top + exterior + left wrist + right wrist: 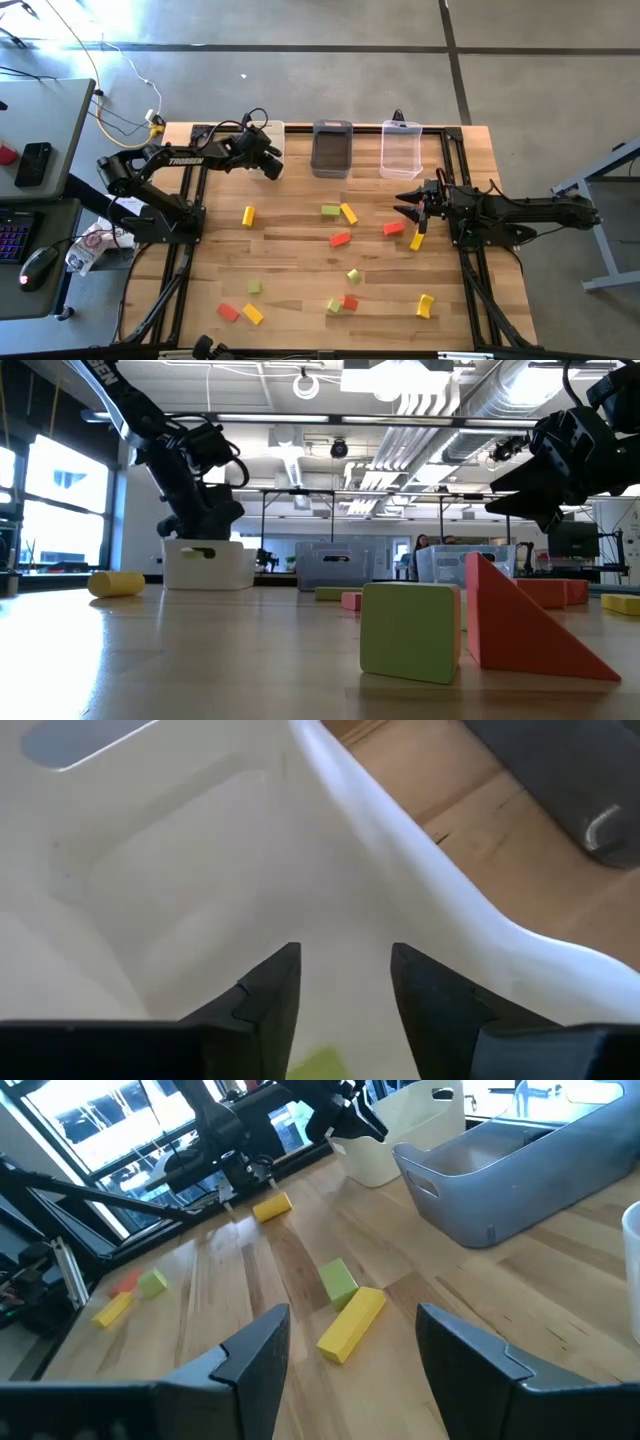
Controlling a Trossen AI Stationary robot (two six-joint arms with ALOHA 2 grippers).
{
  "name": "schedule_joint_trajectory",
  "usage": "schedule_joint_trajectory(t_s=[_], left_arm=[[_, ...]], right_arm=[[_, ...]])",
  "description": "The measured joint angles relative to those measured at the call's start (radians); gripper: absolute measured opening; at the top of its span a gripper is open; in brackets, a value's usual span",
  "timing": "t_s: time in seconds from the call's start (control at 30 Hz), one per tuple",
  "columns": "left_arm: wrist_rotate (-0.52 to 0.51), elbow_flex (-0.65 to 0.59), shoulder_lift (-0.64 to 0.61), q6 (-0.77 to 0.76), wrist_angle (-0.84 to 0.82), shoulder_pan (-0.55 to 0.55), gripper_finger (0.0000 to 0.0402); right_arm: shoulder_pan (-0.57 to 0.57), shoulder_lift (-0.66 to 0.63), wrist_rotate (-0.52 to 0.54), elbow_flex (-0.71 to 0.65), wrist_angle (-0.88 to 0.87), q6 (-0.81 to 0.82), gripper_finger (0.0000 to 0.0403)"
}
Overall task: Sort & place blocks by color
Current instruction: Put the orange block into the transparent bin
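My left gripper [272, 166] [345, 960] is open and slants down into the white bin [200, 890] [208, 563] at the table's far left. A bit of a light green block [315, 1066] shows far back between its fingers. My right gripper [406, 204] [352, 1320] waits open above the table at the right, touching nothing. Red, yellow and green blocks lie flat and scattered on the wood: a yellow one [248, 215], a green one [330, 211] beside a yellow bar [348, 213], a red one [340, 239], and several more toward the near edge. My left gripper: its fingertips [275, 985] stand apart with nothing between them. The green block [315, 1066] shows only at the picture's edge, far back between the fingers, so I cannot tell whether they touch it.
A dark grey bin [332, 148] and a clear bin [401, 150] stand in a row with the white one along the far edge. A red block [393, 228] and a yellow one [417, 240] lie just below my right gripper. A desk [40, 160] stands left of the table.
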Motion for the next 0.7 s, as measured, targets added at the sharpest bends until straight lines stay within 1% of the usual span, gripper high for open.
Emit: schedule_joint_trajectory(t_s=[0.2,0.33,0.47,0.7], left_arm=[[-0.004,0.000,-0.010,0.000,0.022,0.000,0.0174],[-0.004,0.007,-0.035,0.031,0.033,0.000,0.0177],[0.001,0.043,-0.061,0.052,0.030,0.000,0.0175],[0.084,0.086,-0.134,0.053,0.022,-0.026,0.0175]], right_arm=[[0.000,0.000,0.000,0.000,0.000,0.000,0.0204],[0.000,0.000,0.000,0.000,0.000,-0.001,0.0204],[0.000,0.000,0.000,0.005,-0.001,-0.009,0.0204],[0.000,0.000,0.000,0.053,-0.001,-0.095,0.0204]])
